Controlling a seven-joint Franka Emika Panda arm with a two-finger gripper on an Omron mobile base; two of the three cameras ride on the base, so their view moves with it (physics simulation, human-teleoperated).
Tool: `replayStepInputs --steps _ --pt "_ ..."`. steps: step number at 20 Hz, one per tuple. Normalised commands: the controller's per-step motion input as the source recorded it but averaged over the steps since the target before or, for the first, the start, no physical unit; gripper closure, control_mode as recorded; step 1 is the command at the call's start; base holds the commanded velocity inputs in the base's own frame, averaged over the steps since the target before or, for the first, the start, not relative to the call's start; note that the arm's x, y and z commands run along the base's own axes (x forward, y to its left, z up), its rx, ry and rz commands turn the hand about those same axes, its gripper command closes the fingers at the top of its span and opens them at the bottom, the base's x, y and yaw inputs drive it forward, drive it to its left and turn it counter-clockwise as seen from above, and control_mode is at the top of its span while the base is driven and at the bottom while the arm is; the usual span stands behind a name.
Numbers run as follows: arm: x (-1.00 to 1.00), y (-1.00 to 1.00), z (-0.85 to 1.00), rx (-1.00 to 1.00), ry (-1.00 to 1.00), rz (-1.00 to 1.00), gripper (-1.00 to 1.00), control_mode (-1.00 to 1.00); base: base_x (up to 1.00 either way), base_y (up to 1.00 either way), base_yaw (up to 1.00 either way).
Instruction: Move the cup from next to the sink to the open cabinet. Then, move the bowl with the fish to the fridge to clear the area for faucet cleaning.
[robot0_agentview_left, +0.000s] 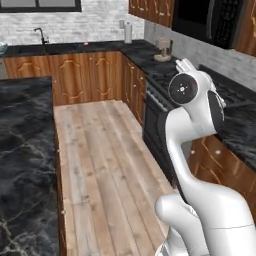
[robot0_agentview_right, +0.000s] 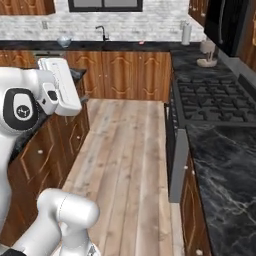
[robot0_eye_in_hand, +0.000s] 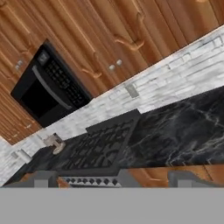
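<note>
Right now the arm (robot0_agentview_left: 200, 150) stands folded upright over the base: lower link rises from the base, bends at the elbow, and the round joint cap (robot0_agentview_left: 183, 89) sits at the top, facing the camera in the left base view. In the right base view the white hand (robot0_agentview_right: 60, 85) juts out from the wrist beside the island table (robot0_agentview_left: 25, 150), aimed across the aisle toward the stove side. Gripper (robot0_eye_in_hand: 111, 177) is open, jaws spread wide, nothing between them; its grey tips sit at the bottom of the hand view. That view is rolled and looks at the stove (robot0_eye_in_hand: 103, 146), the black microwave (robot0_eye_in_hand: 48, 87), wooden wall cabinets (robot0_eye_in_hand: 109, 30) and the black marble table (robot0_eye_in_hand: 183, 127) beside the stove.

Task things are far off, on the back table under the window: faucet (robot0_agentview_right: 102, 32) stands at the sink, basin too dark to make out. Bowl (robot0_agentview_right: 64, 41) sits on that table left of the faucet, well apart from the gripper; contents too small to tell. Wood floor (robot0_agentview_left: 105, 165) runs between island and stove.
</note>
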Motion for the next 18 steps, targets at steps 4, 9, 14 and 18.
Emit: replayStepInputs --steps 4,9,14,18 --pt "0.0 0.0 0.0 0.0 0.0 0.0 -1.0 1.0 1.0 -0.22 0.0" --pt "0.0 0.0 0.0 0.0 0.0 0.0 -1.0 1.0 1.0 -0.06 -0.01" --pt "0.0 0.0 0.0 0.0 0.0 0.0 -1.0 1.0 1.0 0.0 -0.01" --pt "0.0 0.0 0.0 0.0 0.0 0.0 -1.0 1.0 1.0 0.11 0.0"
